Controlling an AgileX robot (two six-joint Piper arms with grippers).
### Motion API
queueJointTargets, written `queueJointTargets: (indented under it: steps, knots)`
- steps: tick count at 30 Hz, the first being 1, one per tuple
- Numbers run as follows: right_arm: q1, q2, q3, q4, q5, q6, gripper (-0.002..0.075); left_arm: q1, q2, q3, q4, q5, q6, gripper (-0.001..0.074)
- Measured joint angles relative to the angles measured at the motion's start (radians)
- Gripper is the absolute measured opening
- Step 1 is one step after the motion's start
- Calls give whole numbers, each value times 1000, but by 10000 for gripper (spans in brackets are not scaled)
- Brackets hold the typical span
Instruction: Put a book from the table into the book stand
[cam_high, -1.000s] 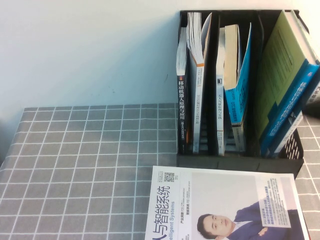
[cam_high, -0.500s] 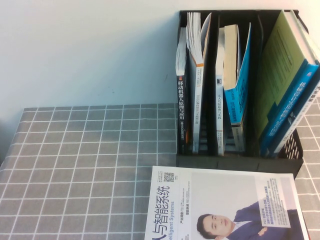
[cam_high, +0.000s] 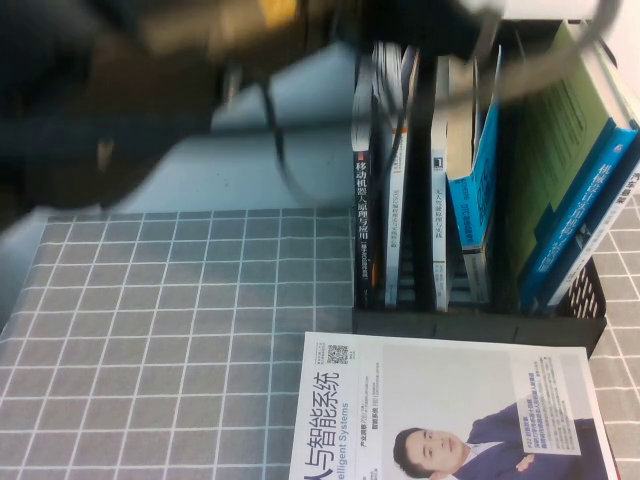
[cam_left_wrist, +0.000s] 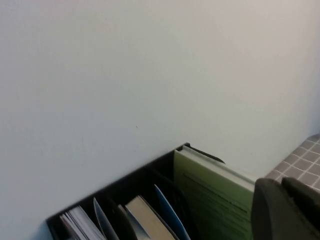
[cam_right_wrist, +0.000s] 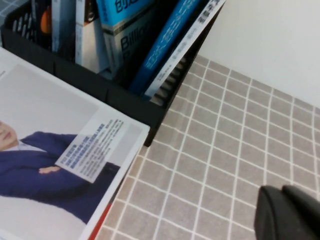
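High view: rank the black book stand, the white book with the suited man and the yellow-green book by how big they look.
1. Book stand, largest.
2. White book, though the picture's edge cuts it off and it lies nearer the camera.
3. Yellow-green book, smallest; it leans in the stand's rightmost compartment, partly hidden.

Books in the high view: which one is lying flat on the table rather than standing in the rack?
The white book picturing a suited man: it lies flat on the grid-cloth table before the black book stand; the others stand inside it.

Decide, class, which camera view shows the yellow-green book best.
The high view: the yellow-green book shows its cover and blue edge, leaning in the book stand. The left wrist view shows only its upper cover behind the left pincer; the right wrist view, just its blue lower edge.
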Motion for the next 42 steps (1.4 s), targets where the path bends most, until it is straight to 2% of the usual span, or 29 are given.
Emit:
queueJointTargets:
  steps: [7, 12, 20, 37, 42]
  knots:
    - [0, -105, 282, 139, -185, 2, -2, -4, -106, 347, -17, -243, -49, -1]
    - [0, -114, 379, 159, -229, -41, -2, -8, -164, 481, -11, -375, -56, -1]
    - [0, -114, 381, 234, -236, -57, -2, -8, -180, 509, -5, -410, -58, -1]
    - [0, -114, 381, 245, -238, -57, -3, -8, -180, 509, -15, -415, -66, -3]
    - [0, -114, 383, 249, -238, -59, -3, 88, -279, 562, -38, -298, -22, -3]
